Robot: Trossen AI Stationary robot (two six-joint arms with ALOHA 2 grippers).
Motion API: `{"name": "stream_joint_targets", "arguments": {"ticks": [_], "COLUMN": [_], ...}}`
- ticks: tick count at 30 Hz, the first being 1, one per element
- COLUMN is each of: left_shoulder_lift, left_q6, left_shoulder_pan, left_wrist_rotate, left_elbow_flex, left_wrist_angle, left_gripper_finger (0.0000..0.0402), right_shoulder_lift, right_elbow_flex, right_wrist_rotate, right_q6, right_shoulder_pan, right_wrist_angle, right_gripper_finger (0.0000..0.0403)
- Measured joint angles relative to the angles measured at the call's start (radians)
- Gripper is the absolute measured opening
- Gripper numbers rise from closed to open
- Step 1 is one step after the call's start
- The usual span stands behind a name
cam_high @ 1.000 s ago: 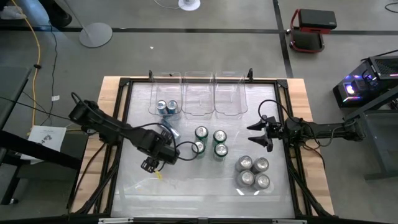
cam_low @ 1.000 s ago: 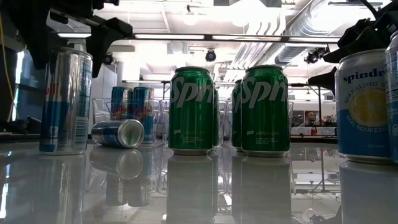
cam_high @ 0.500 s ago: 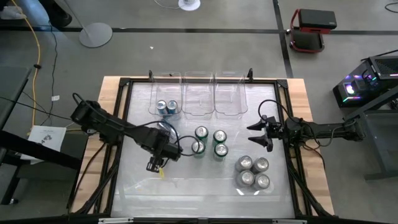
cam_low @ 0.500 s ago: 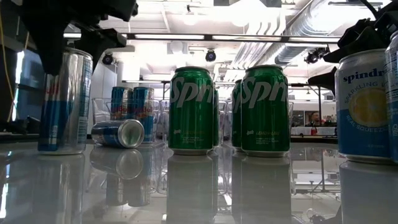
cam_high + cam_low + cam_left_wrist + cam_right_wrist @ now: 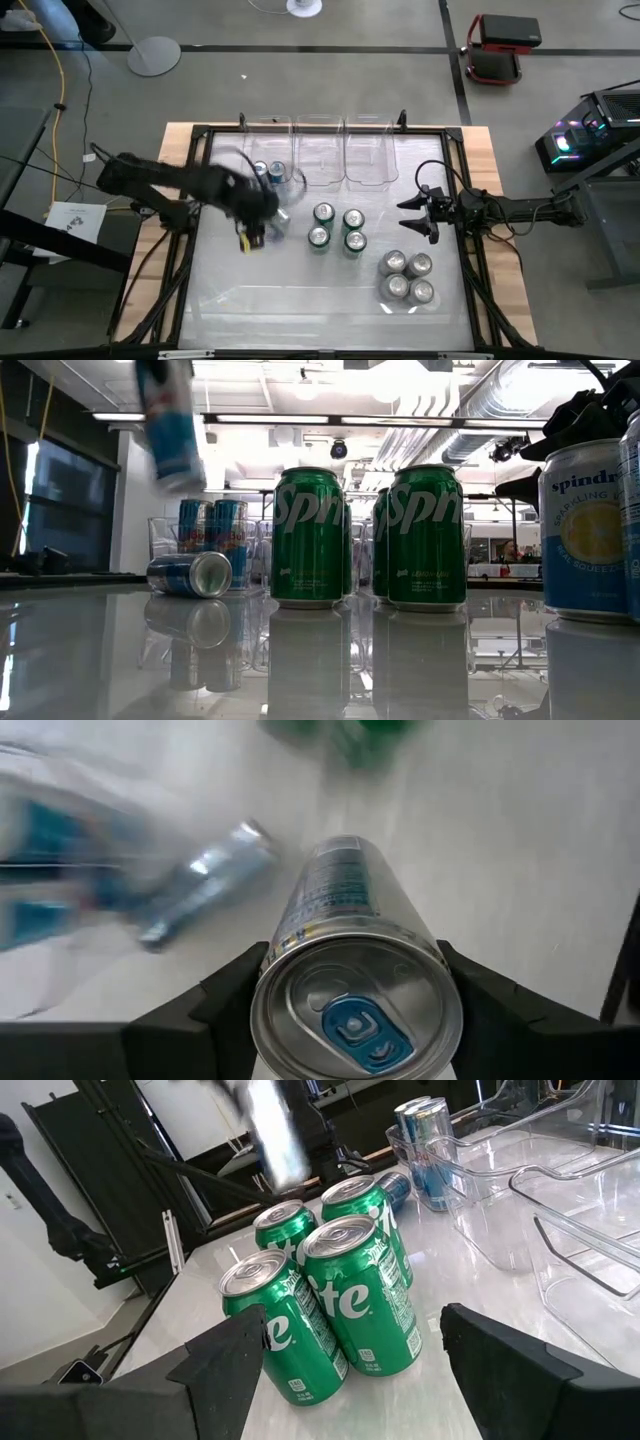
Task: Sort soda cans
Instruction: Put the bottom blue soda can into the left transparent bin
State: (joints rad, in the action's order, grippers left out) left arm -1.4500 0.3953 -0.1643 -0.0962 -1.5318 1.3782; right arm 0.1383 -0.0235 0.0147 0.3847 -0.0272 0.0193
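Motion blur hides most of the left gripper [image 5: 252,215] in the high view. Its wrist view shows a tall blue-and-silver metal can [image 5: 345,975] clamped between both fingers, lifted clear of the white tabletop [image 5: 330,290] near 4 green cans [image 5: 337,228]. The right gripper [image 5: 412,215] hovers open beside them.

High view looks straight down on the whole table [image 5: 330,300]. Low view sits at tabletop level, close to the green cans [image 5: 308,538], facing the bins and room behind. Left wrist view looks down along its held blue can [image 5: 355,985]. Right wrist view faces across the table; shares the green cans with the low view.
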Motion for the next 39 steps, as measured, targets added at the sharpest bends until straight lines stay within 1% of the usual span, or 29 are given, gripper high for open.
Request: {"name": "stream_joint_targets", "arguments": {"ticks": [4, 7, 9, 11, 14, 18, 20, 22, 24, 28, 32, 39], "left_shoulder_lift": [0.015, 0.003, -0.019, -0.051, -0.11, -0.217, -0.27, -0.323, -0.375, -0.464, -0.514, -0.551], "left_q6": [-0.065, -0.171, -0.249, -0.326, -0.438, -0.562, -0.605, -0.638, -0.665, -0.686, -0.668, -0.643], "left_shoulder_pan": [0.154, 0.304, 0.412, 0.525, 0.661, 0.78, 0.814, 0.838, 0.85, 0.858, 0.856, 0.848], "left_wrist_rotate": [-0.097, -0.104, -0.097, -0.076, -0.045, -0.037, -0.033, 0.002, 0.035, 0.041, 0.043, 0.07], "left_elbow_flex": [-0.163, -0.262, -0.303, -0.326, -0.327, -0.327, -0.327, -0.327, -0.327, -0.327, -0.327, -0.327], "left_wrist_angle": [0.111, 0.134, 0.133, 0.141, 0.146, 0.136, 0.109, 0.077, 0.062, 0.066, 0.057, 0.03], "left_gripper_finger": [0.0227, 0.0227, 0.0227, 0.0227, 0.0227, 0.0227, 0.0227, 0.0227, 0.0227, 0.0227, 0.0227, 0.0227], "right_shoulder_lift": [0.0, 0.0, 0.0, 0.0, 0.0, 0.0, 0.0, 0.0, 0.0, 0.0, 0.0, 0.0], "right_elbow_flex": [0.0, 0.0, 0.0, 0.0, 0.0, 0.0, 0.0, 0.0, 0.0, 0.0, 0.0, 0.0], "right_wrist_rotate": [0.0, 0.0, 0.0, 0.0, 0.0, 0.0, 0.0, 0.0, 0.0, 0.0, 0.0, 0.0], "right_q6": [0.0, 0.0, 0.0, 0.0, 0.0, 0.0, 0.0, 0.0, 0.0, 0.0, 0.0, 0.0], "right_shoulder_pan": [0.0, 0.0, 0.0, 0.0, 0.0, 0.0, 0.0, 0.0, 0.0, 0.0, 0.0, 0.0], "right_wrist_angle": [0.0, 0.0, 0.0, 0.0, 0.0, 0.0, 0.0, 0.0, 0.0, 0.0, 0.0, 0.0], "right_gripper_finger": [0.0291, 0.0291, 0.0291, 0.0291, 0.0291, 0.0291, 0.0291, 0.0291, 0.0291, 0.0291, 0.0291, 0.0291]}}
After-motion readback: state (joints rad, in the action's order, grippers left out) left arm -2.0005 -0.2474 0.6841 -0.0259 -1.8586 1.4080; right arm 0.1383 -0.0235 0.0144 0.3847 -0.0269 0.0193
